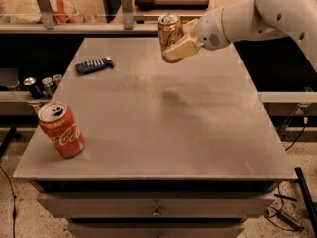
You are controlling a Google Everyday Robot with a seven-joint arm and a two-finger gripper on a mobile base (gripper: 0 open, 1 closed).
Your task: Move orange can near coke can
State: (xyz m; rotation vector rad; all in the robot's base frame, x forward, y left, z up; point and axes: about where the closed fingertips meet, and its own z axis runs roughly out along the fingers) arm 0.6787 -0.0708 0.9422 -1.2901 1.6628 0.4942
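end effector (174, 46): was held above the far part of the counter (208, 128), clenched on the orange can (168, 28)
orange can: was gripped in the end effector, lifted off the counter
coke can (62, 131): was set well apart, down-left of the end effector

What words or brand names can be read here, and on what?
"Coca-Cola": white script on the coke can, near left of the table.
The orange can, held above the table's far side by the gripper, jaws shut on it: dark lettering, too blurred to read.
The blue packet: markings too small to read.
The small cans left of the table: nothing readable.
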